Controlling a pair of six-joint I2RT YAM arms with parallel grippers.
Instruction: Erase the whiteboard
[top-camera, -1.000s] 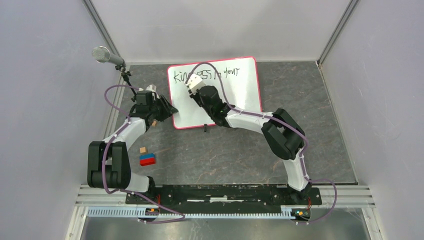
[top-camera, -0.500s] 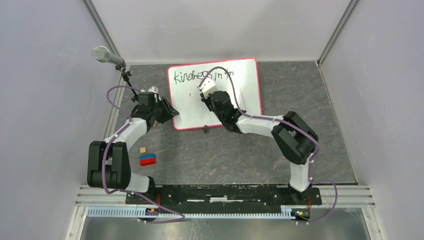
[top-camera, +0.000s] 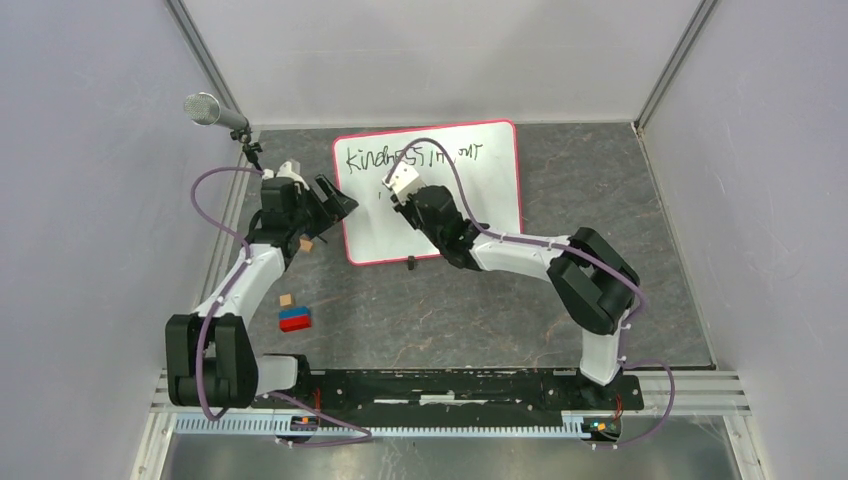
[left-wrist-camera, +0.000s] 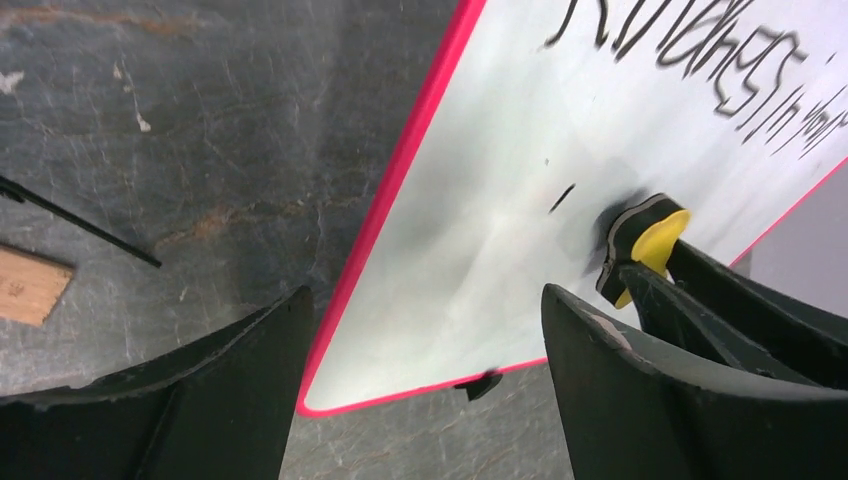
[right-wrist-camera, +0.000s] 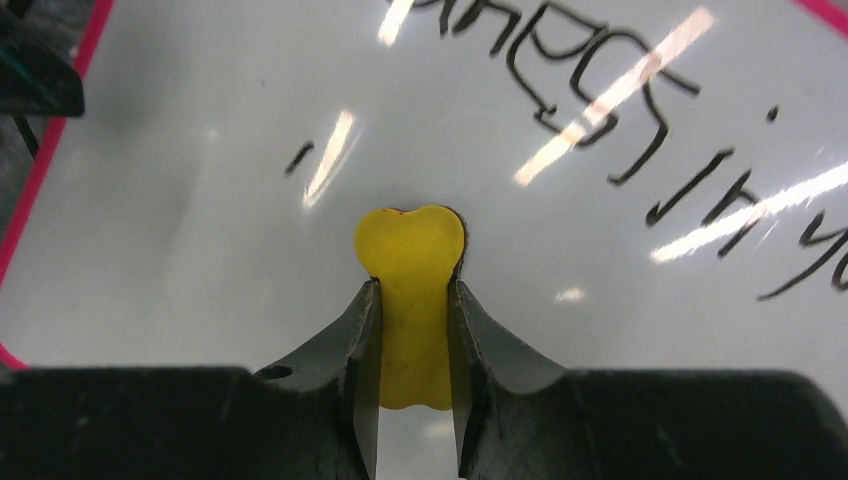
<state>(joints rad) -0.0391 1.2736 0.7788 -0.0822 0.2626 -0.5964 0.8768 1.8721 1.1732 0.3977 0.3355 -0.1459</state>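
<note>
The whiteboard (top-camera: 470, 200) lies flat on the dark table, with a red rim and black handwriting (top-camera: 400, 155) along its far edge. My right gripper (top-camera: 400, 184) is shut on a yellow eraser (right-wrist-camera: 410, 240), which presses on the board just below the writing (right-wrist-camera: 560, 70). My left gripper (top-camera: 335, 197) stands open at the board's left edge. In the left wrist view its gripper (left-wrist-camera: 425, 370) frames the board's (left-wrist-camera: 500, 200) near left corner, holding nothing. That view also shows the eraser (left-wrist-camera: 655, 245) at the right.
A microphone (top-camera: 210, 110) on a thin stand rises at the back left. Small wooden blocks (top-camera: 286, 299) and a blue-and-red block (top-camera: 295, 319) lie left of centre near my left arm. A black foot (top-camera: 411, 263) juts from the board's near edge. Grey walls close in all round.
My left gripper has opened, let go of the board's left edge and risen a little. The right gripper with the eraser swept right, then back left below the writing.
</note>
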